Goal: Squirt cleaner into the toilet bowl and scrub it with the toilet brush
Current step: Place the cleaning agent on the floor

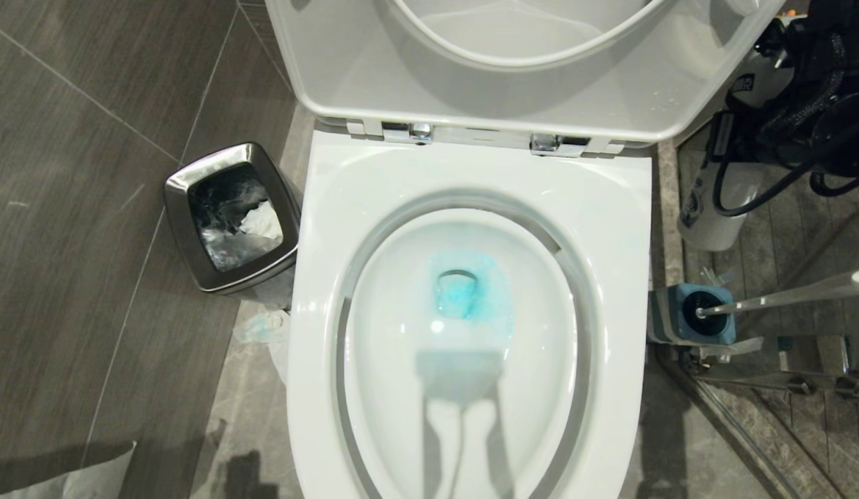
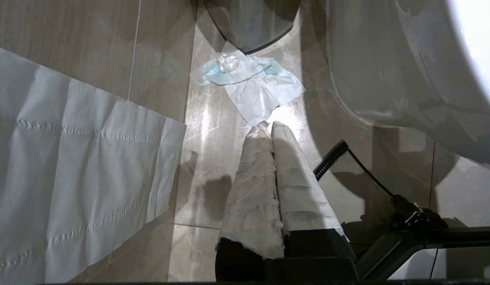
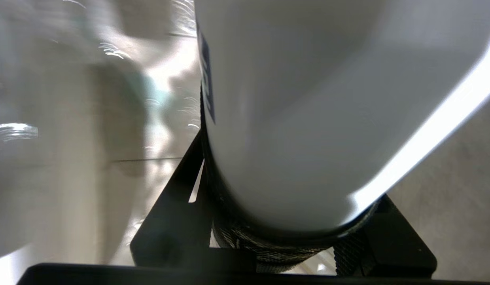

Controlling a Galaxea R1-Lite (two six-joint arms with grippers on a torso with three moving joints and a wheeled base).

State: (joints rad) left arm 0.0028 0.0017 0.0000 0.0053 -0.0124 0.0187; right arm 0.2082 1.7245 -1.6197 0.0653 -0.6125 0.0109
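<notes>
The toilet bowl (image 1: 332,242) fills the middle of the head view, its seat and lid raised. The cleaner (image 1: 464,287) tints the water at the bottom turquoise. To the right of the bowl the toilet brush (image 1: 783,294) stands in its blue-topped holder (image 1: 668,315), its pale handle leaning right. Above it, my right gripper (image 1: 734,152) is shut on a white bottle (image 1: 706,208) with a dark label; the bottle (image 3: 308,111) fills the gap between the jaws in the right wrist view. My left gripper (image 2: 268,124) is shut on nothing, its tape-wrapped fingers pointing at the floor beside the bowl.
A square steel waste bin (image 1: 228,215) with a liner stands left of the bowl. A crumpled tissue (image 2: 248,79) lies on the floor by it, and a sheet of paper (image 2: 70,178) lies nearer me. A metal rack (image 1: 783,360) sits to the right of the brush holder.
</notes>
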